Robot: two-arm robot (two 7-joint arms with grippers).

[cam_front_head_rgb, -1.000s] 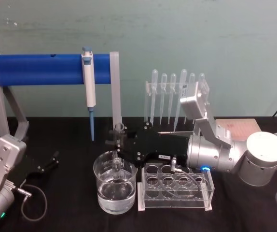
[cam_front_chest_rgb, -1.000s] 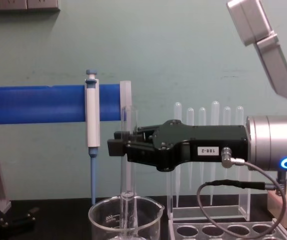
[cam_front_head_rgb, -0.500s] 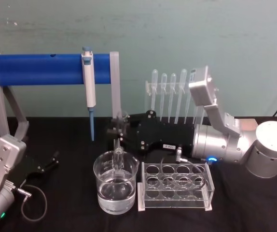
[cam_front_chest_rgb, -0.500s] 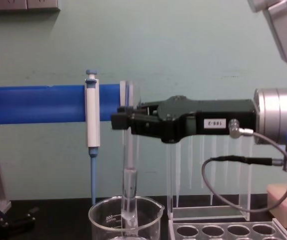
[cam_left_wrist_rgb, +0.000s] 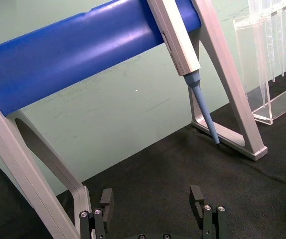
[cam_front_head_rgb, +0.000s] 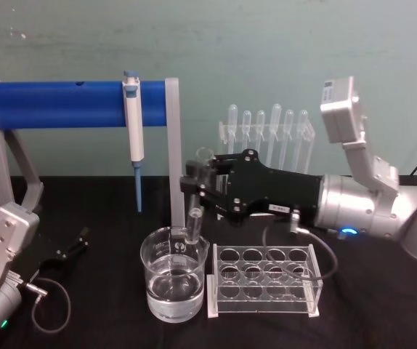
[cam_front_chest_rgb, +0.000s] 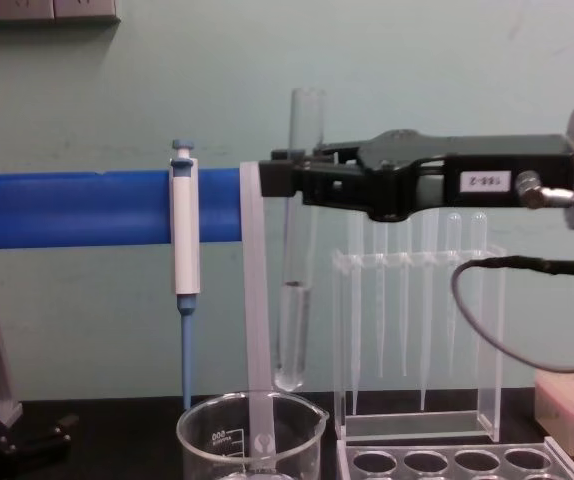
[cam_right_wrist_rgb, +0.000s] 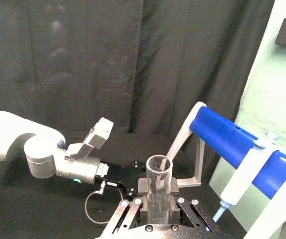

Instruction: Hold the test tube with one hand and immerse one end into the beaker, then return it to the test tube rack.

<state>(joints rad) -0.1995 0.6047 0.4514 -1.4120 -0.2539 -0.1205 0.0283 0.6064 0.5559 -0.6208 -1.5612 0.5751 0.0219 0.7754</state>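
The test tube (cam_front_chest_rgb: 294, 300) is a clear glass tube, held upright with a little liquid in its rounded bottom. My right gripper (cam_front_chest_rgb: 289, 180) is shut on its upper part. The tube's bottom hangs just above the rim of the beaker (cam_front_chest_rgb: 199, 432), outside the water. From the head view, the tube (cam_front_head_rgb: 194, 218) stands over the beaker's far right edge, and the beaker (cam_front_head_rgb: 152, 270) holds water. My right gripper (cam_front_head_rgb: 196, 185) reaches in from the right. Both jaws clamp the tube (cam_right_wrist_rgb: 159, 191) in the right wrist view. My left gripper (cam_front_head_rgb: 74, 244) rests open at the table's left, with open fingers (cam_left_wrist_rgb: 198, 196).
A clear rack with round holes (cam_front_head_rgb: 264, 280) lies right of the beaker. Behind stand a blue bar on grey legs (cam_front_head_rgb: 70, 104) with a white-and-blue pipette (cam_front_head_rgb: 133, 123) hanging from it, and a holder of plastic pipettes (cam_front_head_rgb: 266, 134). A pinkish block (cam_front_chest_rgb: 572, 400) sits at the far right.
My right gripper has risen and shifted a little to the right, lifting the test tube's lower end out of the beaker's water. The left arm has not moved.
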